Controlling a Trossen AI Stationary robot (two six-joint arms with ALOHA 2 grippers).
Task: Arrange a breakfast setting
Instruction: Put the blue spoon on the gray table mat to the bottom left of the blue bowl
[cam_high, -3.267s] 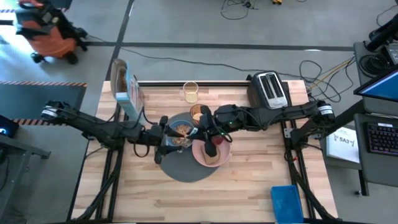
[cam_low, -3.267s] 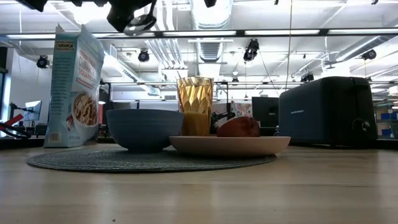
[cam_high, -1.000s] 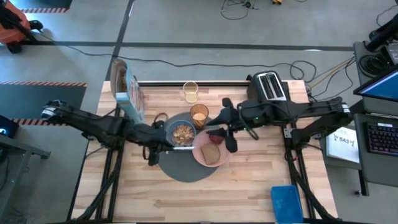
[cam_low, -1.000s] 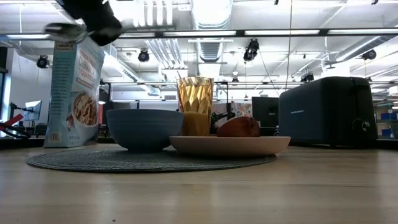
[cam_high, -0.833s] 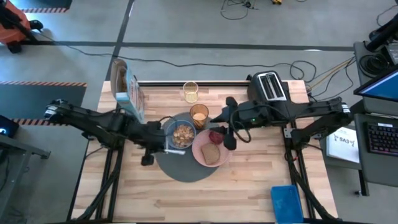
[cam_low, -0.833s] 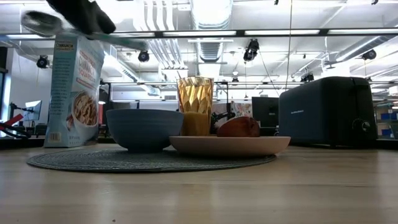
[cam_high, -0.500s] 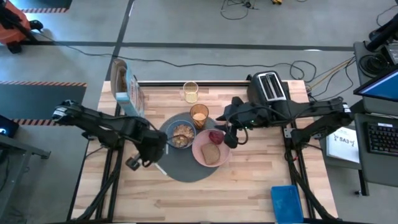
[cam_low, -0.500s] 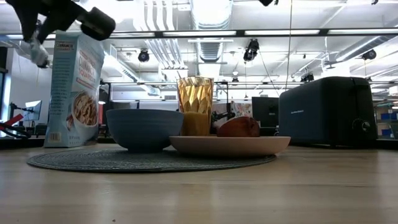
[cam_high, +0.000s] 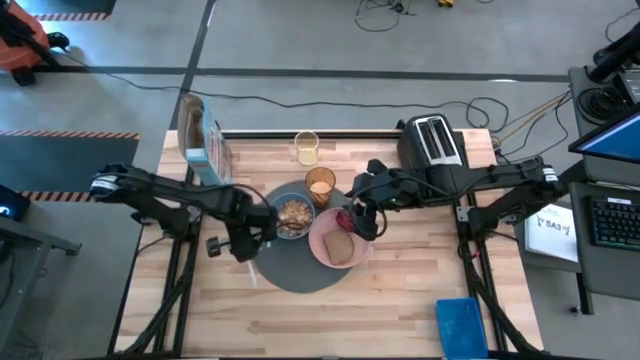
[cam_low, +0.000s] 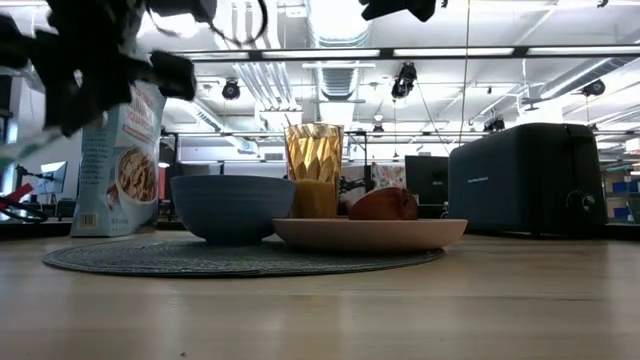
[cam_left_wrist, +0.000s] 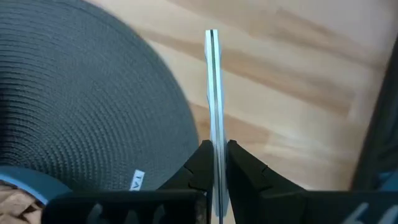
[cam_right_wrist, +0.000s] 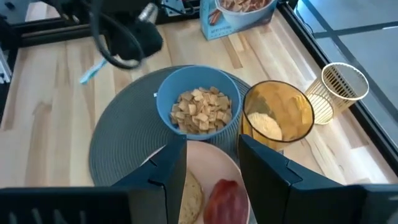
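My left gripper (cam_left_wrist: 216, 163): fingers closed tight on the light-blue spoon (cam_left_wrist: 213, 106), held above the table just past the left edge of the mat; in the high view it sits at (cam_high: 243, 250).
Light-blue spoon: its thin handle is pinched edge-on between my fingertips, and the free end reaches out over bare wood beside the mat's rim; from the right wrist camera it shows as a pale blue sliver (cam_right_wrist: 92, 71) hanging under my left arm.
My right gripper (cam_right_wrist: 212, 163): fingers spread apart and holding nothing, poised over the far side of the pink plate (cam_high: 322, 243), close to the tumbler.
Dark-grey mat (cam_high: 288, 270): round, at the middle of the table, carrying the bowl and part of the plate.
Blue bowl (cam_high: 293, 216): on the far part of the mat, filled with cereal squares, touching the plate's rim.
Pink plate: overlapping the mat's right edge, just beside the bowl.
Toast slice (cam_high: 341, 249): lying flat on the plate.
Red food piece (cam_right_wrist: 220, 198): on the plate beside the toast, below my right fingers.
Amber tumbler (cam_high: 320, 185): upright behind the bowl and plate, at the mat's far edge.
Clear glass (cam_high: 306, 147): near the table's far edge.
Cereal box (cam_high: 203, 146): upright toward the far left corner.
Black toaster (cam_high: 432, 143): toward the far right corner.
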